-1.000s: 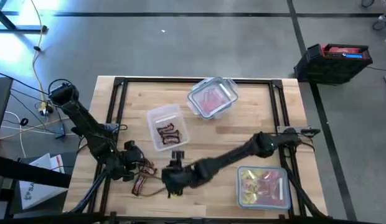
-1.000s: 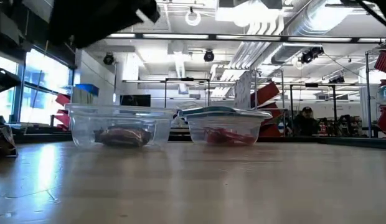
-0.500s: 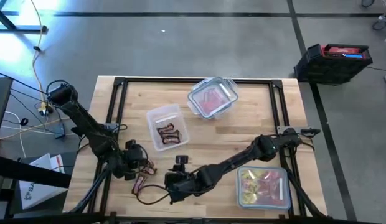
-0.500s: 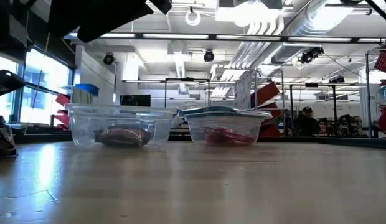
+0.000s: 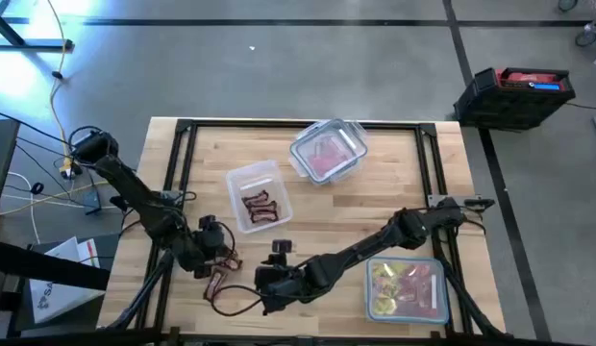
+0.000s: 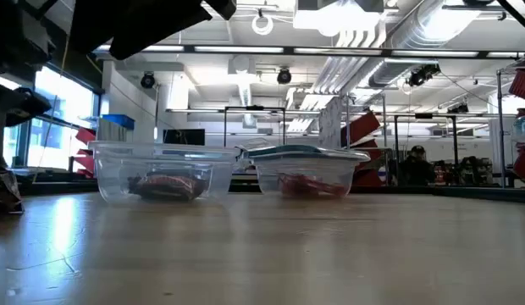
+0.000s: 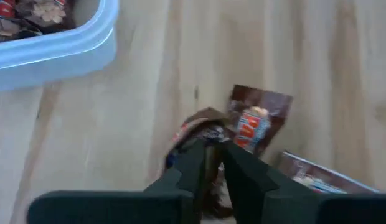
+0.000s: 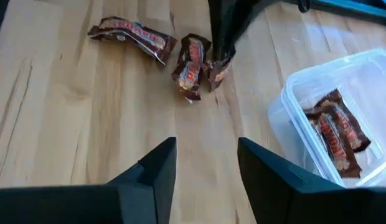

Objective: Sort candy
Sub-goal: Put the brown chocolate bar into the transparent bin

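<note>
You have three clear tubs on the table [image 5: 375,207]: brown bars at centre [image 5: 257,197], red candy at 12 o'clock [image 5: 327,151], yellow at 4 o'clock [image 5: 406,288]. Three loose brown bars [image 8: 192,59] lie at 8 o'clock; your left gripper [image 7: 211,163] pinches one, while your right gripper [image 8: 202,163] hovers nearby, fingers spread.
</note>
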Controlling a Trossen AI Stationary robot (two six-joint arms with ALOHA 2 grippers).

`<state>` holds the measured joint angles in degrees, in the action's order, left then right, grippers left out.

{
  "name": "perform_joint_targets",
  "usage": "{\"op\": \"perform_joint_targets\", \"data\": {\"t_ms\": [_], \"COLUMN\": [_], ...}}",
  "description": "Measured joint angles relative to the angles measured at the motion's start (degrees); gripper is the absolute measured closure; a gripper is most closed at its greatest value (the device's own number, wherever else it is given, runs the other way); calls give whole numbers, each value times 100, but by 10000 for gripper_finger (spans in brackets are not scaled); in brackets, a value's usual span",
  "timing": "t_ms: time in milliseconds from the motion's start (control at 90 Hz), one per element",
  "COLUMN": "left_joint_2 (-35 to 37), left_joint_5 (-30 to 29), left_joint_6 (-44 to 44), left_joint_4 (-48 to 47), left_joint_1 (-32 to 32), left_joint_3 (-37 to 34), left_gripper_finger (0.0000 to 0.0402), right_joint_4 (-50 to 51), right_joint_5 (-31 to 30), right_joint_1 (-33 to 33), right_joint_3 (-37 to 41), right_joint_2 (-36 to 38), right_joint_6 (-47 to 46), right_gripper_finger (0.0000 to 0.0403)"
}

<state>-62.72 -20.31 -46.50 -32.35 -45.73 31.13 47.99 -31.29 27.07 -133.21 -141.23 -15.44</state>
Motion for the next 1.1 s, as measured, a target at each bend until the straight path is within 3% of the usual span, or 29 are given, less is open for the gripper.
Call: {"op": "perform_joint_targets", "data": {"t_ms": [78, 211, 378, 678, 1100], "left_joint_2": [0, 0, -70, -428, -1253], "left_joint_5": [-11, 27, 400, 134, 444], "left_joint_6": [-32, -99, -314, -273, -174], "left_joint_4": [-647, -961, -1211, -1432, -1110], "left_joint_1": [-22, -47, -48, 19, 632], "left_joint_3": [385, 729, 711, 707, 536], "left_gripper_finger": [397, 373, 318, 220, 208], "right_joint_4": [47, 46, 81, 112, 74], "right_joint_5": [0, 0, 0, 0, 0], "right_joint_1": [2, 4, 9, 58, 85], "right_joint_3": [0, 0, 0, 0, 0], "right_joint_2": [-2, -2, -2, -2, -2], "right_joint_6": [-18, -46, -112, -125, -137], "right_gripper_finger": [263, 263, 263, 263, 263]}}
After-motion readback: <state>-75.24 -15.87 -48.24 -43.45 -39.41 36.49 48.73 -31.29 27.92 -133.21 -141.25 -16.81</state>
